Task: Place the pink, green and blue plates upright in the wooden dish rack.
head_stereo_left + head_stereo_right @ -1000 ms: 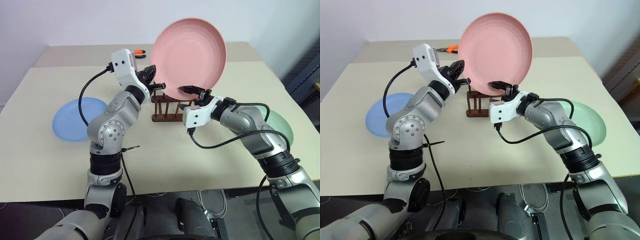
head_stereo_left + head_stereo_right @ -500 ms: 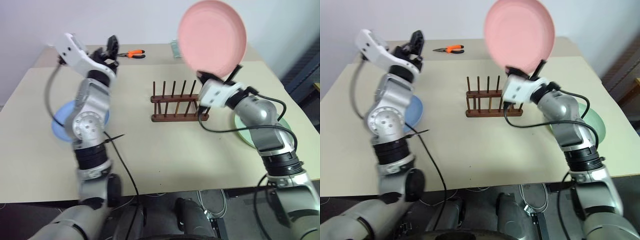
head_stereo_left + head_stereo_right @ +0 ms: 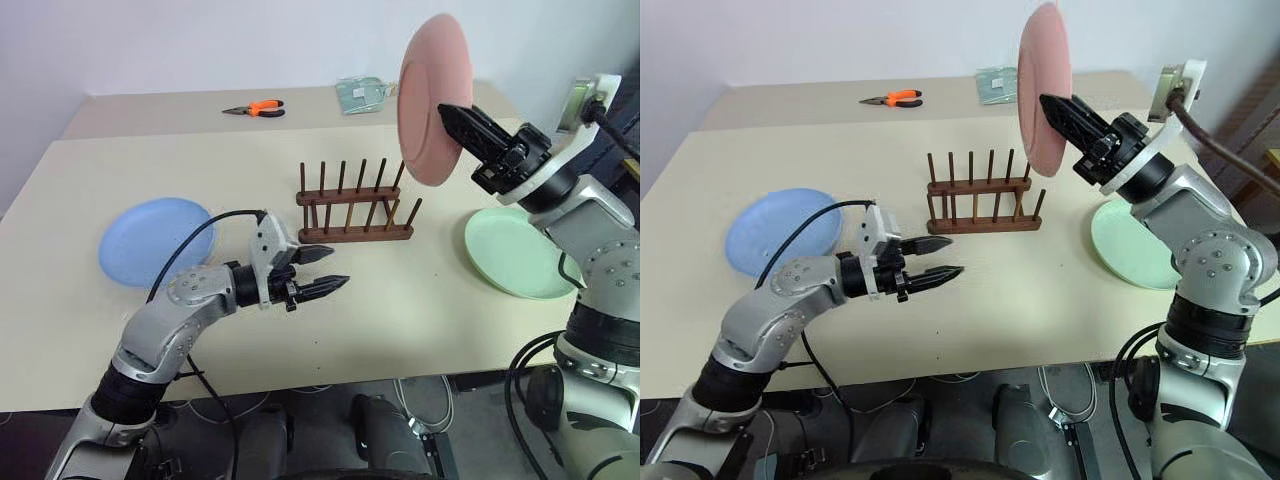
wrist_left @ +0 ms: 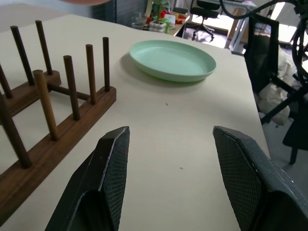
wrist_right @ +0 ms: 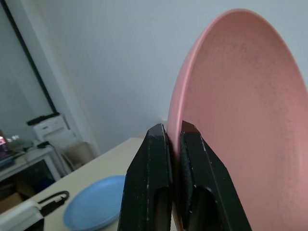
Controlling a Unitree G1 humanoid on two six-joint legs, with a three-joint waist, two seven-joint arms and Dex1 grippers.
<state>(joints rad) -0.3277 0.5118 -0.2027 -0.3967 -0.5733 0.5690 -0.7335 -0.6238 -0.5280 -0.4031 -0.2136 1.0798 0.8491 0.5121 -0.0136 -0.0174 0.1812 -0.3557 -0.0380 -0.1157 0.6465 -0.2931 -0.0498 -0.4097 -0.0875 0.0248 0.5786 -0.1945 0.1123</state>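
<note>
The pink plate stands on edge in the air, above and to the right of the wooden dish rack. My right gripper is shut on its lower rim, seen close up in the right wrist view. The rack's pegs hold nothing. The blue plate lies flat at the table's left. The green plate lies flat at the right, below my right arm. My left gripper hovers low over the table just in front of the rack, pointing right, open and empty.
Orange-handled pliers and a small pale packet lie at the table's far side. Office chairs stand beyond the right edge.
My left gripper let go of the pink plate, swung out to the left, then dropped low in front of the rack, open. My right gripper carried the plate up and right, turning it edge-on.
</note>
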